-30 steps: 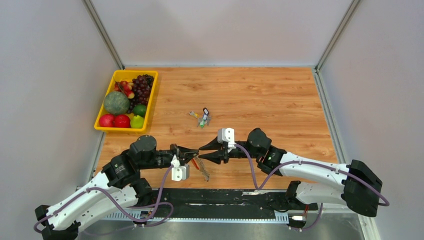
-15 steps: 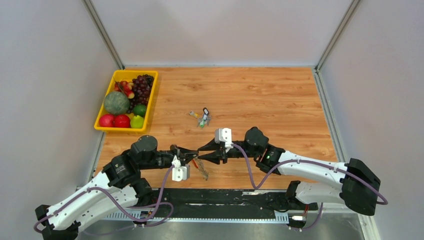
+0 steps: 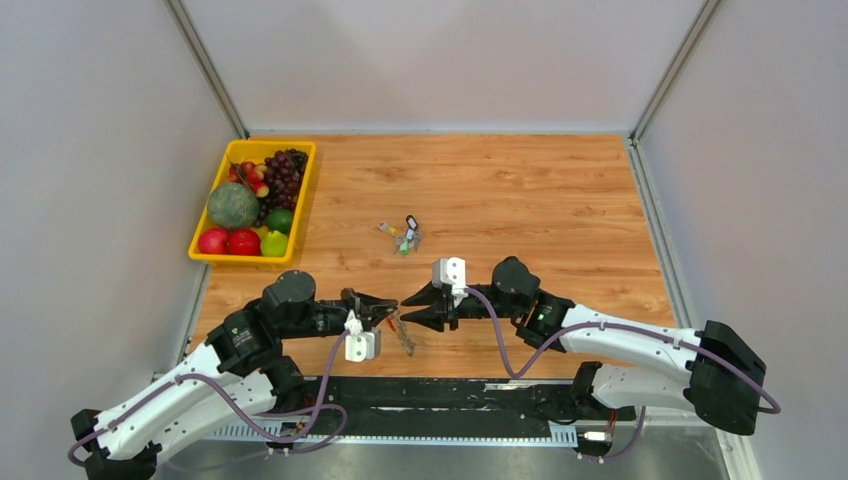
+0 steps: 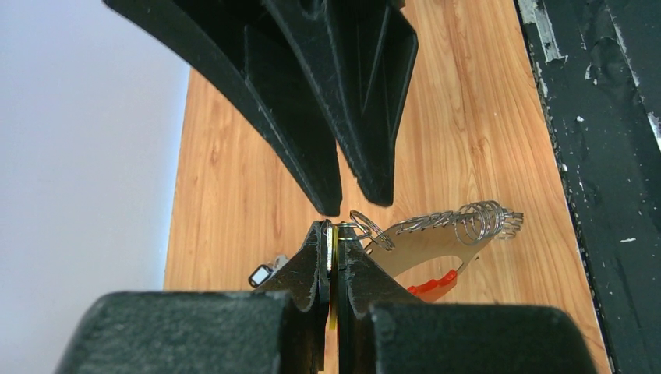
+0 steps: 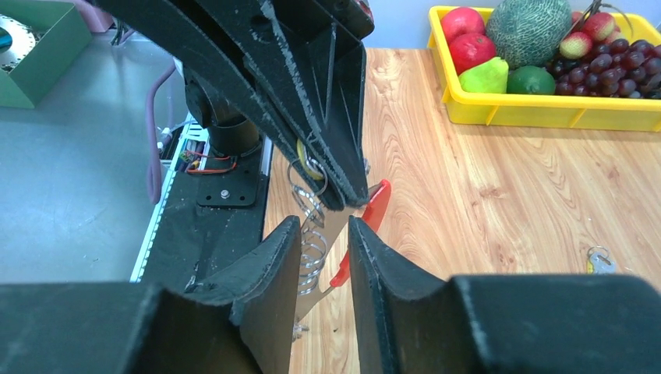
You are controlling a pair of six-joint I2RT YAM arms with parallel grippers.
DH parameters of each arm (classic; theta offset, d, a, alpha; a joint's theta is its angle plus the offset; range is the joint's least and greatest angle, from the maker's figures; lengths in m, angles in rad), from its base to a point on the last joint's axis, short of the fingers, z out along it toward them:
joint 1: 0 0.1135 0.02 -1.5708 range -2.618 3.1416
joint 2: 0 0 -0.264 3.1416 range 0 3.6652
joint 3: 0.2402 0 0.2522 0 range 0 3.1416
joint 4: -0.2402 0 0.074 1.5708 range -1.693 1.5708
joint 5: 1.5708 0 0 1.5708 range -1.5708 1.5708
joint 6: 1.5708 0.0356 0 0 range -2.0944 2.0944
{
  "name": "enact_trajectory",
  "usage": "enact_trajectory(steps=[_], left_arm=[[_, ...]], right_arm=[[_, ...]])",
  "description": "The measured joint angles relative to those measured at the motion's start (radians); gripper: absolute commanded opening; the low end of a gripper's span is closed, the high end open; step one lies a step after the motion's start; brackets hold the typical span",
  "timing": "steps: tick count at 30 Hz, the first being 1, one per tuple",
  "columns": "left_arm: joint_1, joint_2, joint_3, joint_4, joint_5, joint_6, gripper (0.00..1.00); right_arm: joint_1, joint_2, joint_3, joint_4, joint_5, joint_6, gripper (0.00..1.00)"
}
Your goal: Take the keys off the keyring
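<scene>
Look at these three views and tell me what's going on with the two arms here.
The left gripper is shut on a thin brass-coloured tab that links by a small ring to the red keyring and its coiled wire rings. The right gripper, jaws apart, faces it tip to tip, gripping nothing. A separate small cluster lies farther out on the table, and a yellow fruit tray sits at the left.

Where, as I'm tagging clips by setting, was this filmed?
Probably a robotics test cell: grey panels wall in a wooden table, left arm and right arm bolted at its edge, a yellow tray holding fruit.
</scene>
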Motion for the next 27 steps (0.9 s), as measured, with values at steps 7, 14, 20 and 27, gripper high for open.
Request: enact_trajectory(steps=[7,14,20,27], left_arm=[[0.000,0.010,-0.001,0.000,-0.002,0.001,0.00],[0.000,0.010,-0.001,-0.001,0.002,0.001,0.00],[0.000,0.010,-0.001,-0.002,0.002,0.000,0.00],[-0.001,0.005,-0.003,-0.010,0.003,0.000,0.00]], right_arm=[[0.000,0.058,0.047,-0.030,-0.024,0.000,0.25],[-0.001,0.058,0.047,-0.032,-0.030,0.011,0.12],[0.000,0.057,0.047,-0.034,-0.034,0.020,0.18],[0.007,0.062,0.056,-0.048,-0.033,0.020,0.01]])
